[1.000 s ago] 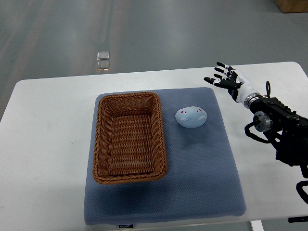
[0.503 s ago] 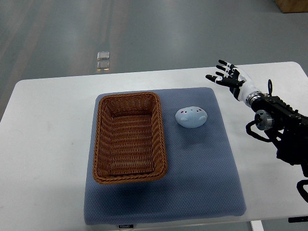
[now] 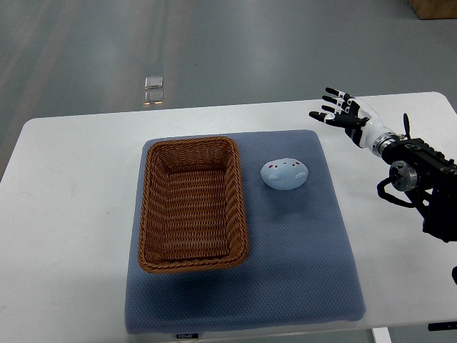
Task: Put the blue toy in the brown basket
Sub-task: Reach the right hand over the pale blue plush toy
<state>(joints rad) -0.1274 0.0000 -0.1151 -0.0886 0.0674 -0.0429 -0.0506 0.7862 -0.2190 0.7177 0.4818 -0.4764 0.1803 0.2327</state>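
The toy (image 3: 284, 174) is seen on the mat (image 3: 300, 243) just right of the basket (image 3: 191, 204), long axis left-right, while the right hand (image 3: 343, 114), fingers spread and empty, is held farther right and beyond it.

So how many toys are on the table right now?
1. A single blue toy sits on the grey mat, just right of the brown basket, which looks empty. None seem hidden.

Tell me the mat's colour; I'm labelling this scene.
Greyish blue with a fine dotted texture, clearest in the top view: mat under the basket.
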